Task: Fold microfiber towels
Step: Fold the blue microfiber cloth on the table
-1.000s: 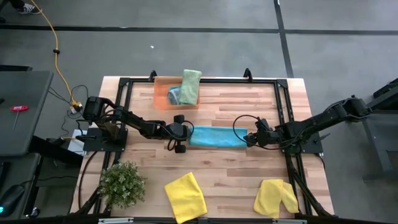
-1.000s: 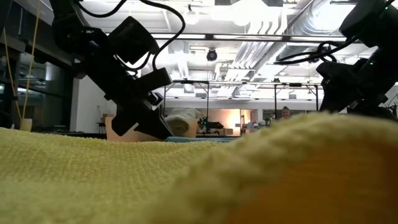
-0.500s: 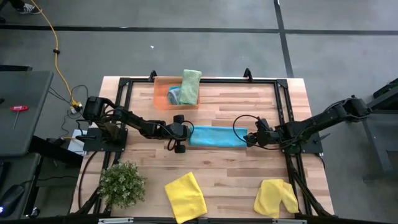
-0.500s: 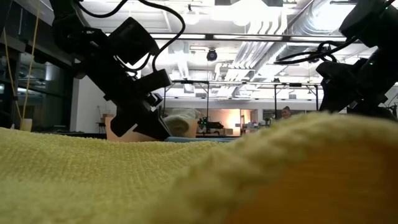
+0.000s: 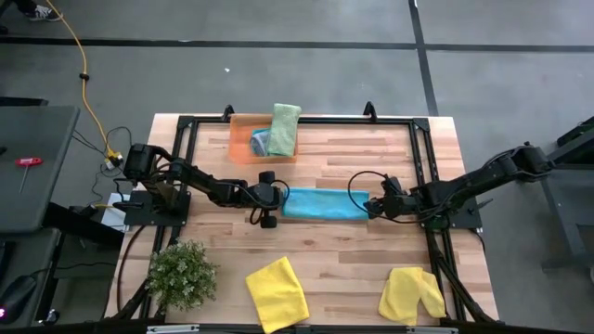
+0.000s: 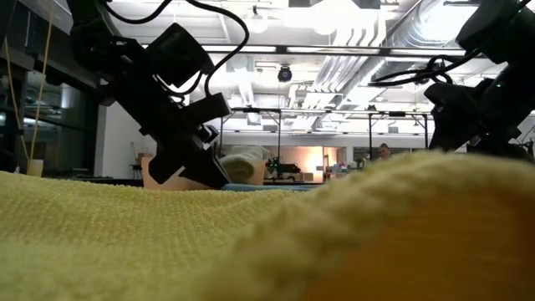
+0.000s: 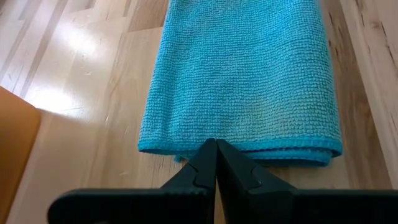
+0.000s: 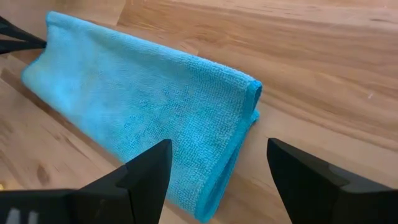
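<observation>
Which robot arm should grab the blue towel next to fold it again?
Probably the right. Its gripper is open, with the teal towel's end between its fingers. The left gripper is shut at the other end, so it would have to open first.

Looked over all four views and honestly there's nothing to read anywhere. No labels, brand names, numbers or signs that I can make out on the table, the arms or in the room behind it.
</observation>
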